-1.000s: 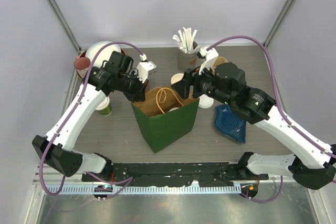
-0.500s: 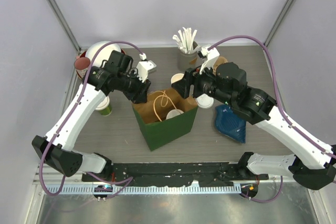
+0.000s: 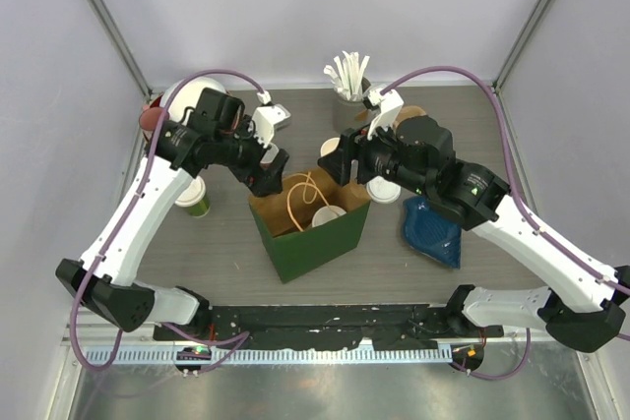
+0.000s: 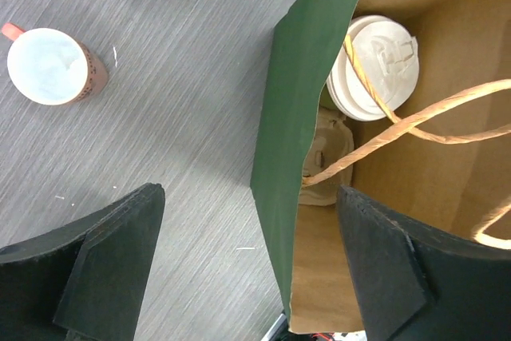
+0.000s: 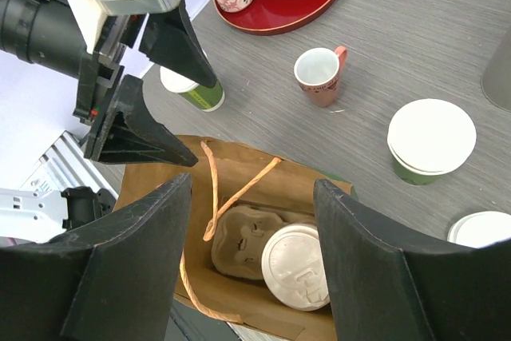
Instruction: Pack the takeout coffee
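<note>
Straddling the bag (image 4: 307, 101) wall, left fingers (image 4: 96, 277) gape; right fingers (image 5: 120, 269) gape above lidded cup (image 5: 297, 277).

Green paper bag (image 3: 313, 235) stands open between the two arms, with one white-lidded cup (image 3: 329, 214) inside. Left gripper (image 3: 272, 180) hangs over the bag's rear left corner, right gripper (image 3: 337, 164) over its rear right corner. A lidded green cup (image 3: 194, 200) stands left of the bag, apart from it.
</note>
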